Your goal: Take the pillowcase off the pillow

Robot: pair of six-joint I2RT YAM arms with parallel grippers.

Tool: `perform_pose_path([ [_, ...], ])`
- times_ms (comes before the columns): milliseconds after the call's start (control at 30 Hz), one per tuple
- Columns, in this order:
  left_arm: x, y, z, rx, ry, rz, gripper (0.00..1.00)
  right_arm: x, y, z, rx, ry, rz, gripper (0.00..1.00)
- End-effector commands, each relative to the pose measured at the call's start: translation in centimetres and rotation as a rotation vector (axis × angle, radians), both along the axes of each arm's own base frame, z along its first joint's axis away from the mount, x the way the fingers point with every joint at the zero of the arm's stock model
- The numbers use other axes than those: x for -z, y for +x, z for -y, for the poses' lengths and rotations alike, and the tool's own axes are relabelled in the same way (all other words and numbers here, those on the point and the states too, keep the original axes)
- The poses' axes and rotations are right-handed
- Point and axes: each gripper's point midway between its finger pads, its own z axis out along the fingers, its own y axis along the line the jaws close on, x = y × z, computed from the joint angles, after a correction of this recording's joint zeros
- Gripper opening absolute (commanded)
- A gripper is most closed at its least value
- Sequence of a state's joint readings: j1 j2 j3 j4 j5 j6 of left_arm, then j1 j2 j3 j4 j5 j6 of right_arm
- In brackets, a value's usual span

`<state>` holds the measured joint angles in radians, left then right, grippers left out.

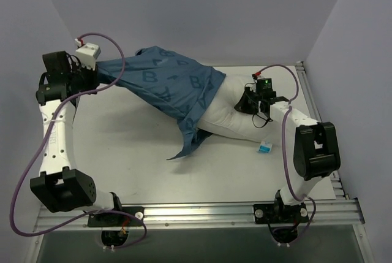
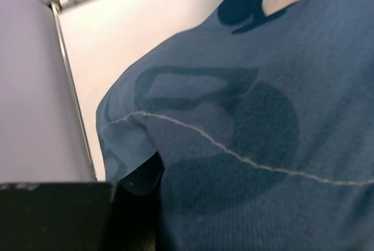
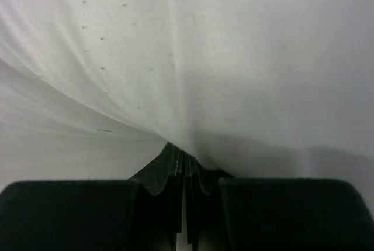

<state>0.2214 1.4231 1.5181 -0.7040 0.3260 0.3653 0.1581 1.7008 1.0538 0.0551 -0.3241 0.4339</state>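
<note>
The blue printed pillowcase (image 1: 165, 82) is stretched from the far left toward the middle of the table and still covers the left part of the white pillow (image 1: 229, 116). My left gripper (image 1: 92, 74) is shut on the pillowcase's left end, lifted above the table; in the left wrist view the blue cloth (image 2: 251, 122) covers the middle and right of the frame and hides most of the fingers. My right gripper (image 1: 250, 105) is shut on the pillow's bare right part; the right wrist view shows white fabric (image 3: 193, 58) pinched between closed fingers (image 3: 169, 172). A small blue-and-white tag (image 1: 264, 147) lies at the pillow's near right corner.
The white table top (image 1: 122, 152) has a metal rail along its right edge (image 1: 306, 91) and along the near edge (image 1: 202, 211). Grey walls enclose the left, back and right. Purple cables loop over both arms.
</note>
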Motion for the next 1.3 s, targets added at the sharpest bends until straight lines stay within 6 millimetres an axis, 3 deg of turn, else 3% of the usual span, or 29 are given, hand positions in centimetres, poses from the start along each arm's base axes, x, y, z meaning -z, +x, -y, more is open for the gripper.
perform_pose_path([
  [0, -19.6, -2.2, -4.4, -0.200, -0.002, 0.517, 0.02, 10.8, -11.2, 11.9, 0.183, -0.430, -0.519, 0.00],
  [33, -20.4, -2.1, -4.3, -0.196, -0.014, 0.526, 0.02, 11.1, -11.4, 11.9, 0.181, -0.431, -0.531, 0.00],
  [67, -23.4, -2.9, -3.6, -0.176, -0.012, 0.588, 0.02, 11.3, -11.5, 11.9, 0.181, -0.432, -0.537, 0.00],
  [100, -24.2, -3.2, -3.3, -0.173, -0.031, 0.596, 0.02, 11.5, -11.5, 11.9, 0.181, -0.433, -0.546, 0.00],
  [200, -26.3, -2.7, -2.1, -0.128, -0.095, 0.619, 0.02, 12.2, -11.8, 11.6, 0.159, -0.422, -0.574, 0.00],
  [267, -26.2, -2.3, -1.1, -0.095, -0.118, 0.606, 0.02, 11.4, -11.1, 10.5, 0.114, -0.377, -0.539, 0.00],
  [300, -25.9, -2.2, -0.7, -0.077, -0.127, 0.597, 0.02, 10.6, -10.6, 9.7, 0.089, -0.361, -0.511, 0.00],
  [433, -22.4, -1.1, 0.6, -0.036, -0.178, 0.499, 0.02, 3.7, -7.1, 7.4, 0.010, -0.360, -0.288, 0.00],
  [500, -21.3, -0.7, 1.2, -0.018, -0.176, 0.476, 0.02, 0.5, -5.2, 5.9, -0.021, -0.358, -0.181, 0.06],
  [533, -20.5, -0.3, 1.2, -0.029, -0.163, 0.458, 0.02, -1.5, -5.0, 4.1, -0.055, -0.348, -0.114, 0.12],
  [567, -20.0, 0.0, 1.9, -0.016, -0.157, 0.445, 0.02, -3.1, -4.4, 2.9, -0.077, -0.338, -0.060, 0.31],
  [667, -19.3, 0.5, 2.0, -0.017, -0.153, 0.431, 0.02, -7.5, -4.1, -0.9, -0.157, -0.317, 0.096, 0.56],
  [733, -19.1, 0.6, 1.9, -0.020, -0.151, 0.427, 0.02, -9.5, -4.3, -1.9, -0.186, -0.332, 0.168, 0.60],
  [767, -18.7, 0.8, 1.7, -0.024, -0.148, 0.422, 0.02, -10.0, -4.6, -2.4, -0.201, -0.350, 0.189, 0.62],
  [800, -18.5, 0.9, 1.7, -0.024, -0.143, 0.419, 0.02, -10.3, -4.9, -2.3, -0.213, -0.368, 0.199, 0.71],
  [867, -17.8, 0.9, 1.6, -0.024, -0.135, 0.405, 0.02, -11.2, -5.4, -2.7, -0.243, -0.382, 0.224, 0.74],
  [900, -17.0, 0.9, 1.6, -0.017, -0.130, 0.391, 0.02, -11.4, -5.7, -2.9, -0.259, -0.388, 0.233, 0.99],
  [1067, -15.5, 0.8, 1.7, -0.007, -0.127, 0.353, 0.02, -15.6, -7.1, -7.7, -0.379, -0.327, 0.409, 1.00],
  [1100, -15.4, 0.9, 1.7, -0.003, -0.123, 0.351, 0.02, -17.0, -7.5, -9.9, -0.421, -0.303, 0.478, 1.00],
  [1167, -15.5, 0.9, 1.7, -0.004, -0.120, 0.349, 0.02, -19.3, -7.5, -12.0, -0.460, -0.276, 0.575, 1.00],
  [1267, -15.4, 0.9, 1.5, -0.007, -0.105, 0.348, 0.02, -21.1, -7.7, -14.9, -0.522, -0.214, 0.662, 1.00],
])
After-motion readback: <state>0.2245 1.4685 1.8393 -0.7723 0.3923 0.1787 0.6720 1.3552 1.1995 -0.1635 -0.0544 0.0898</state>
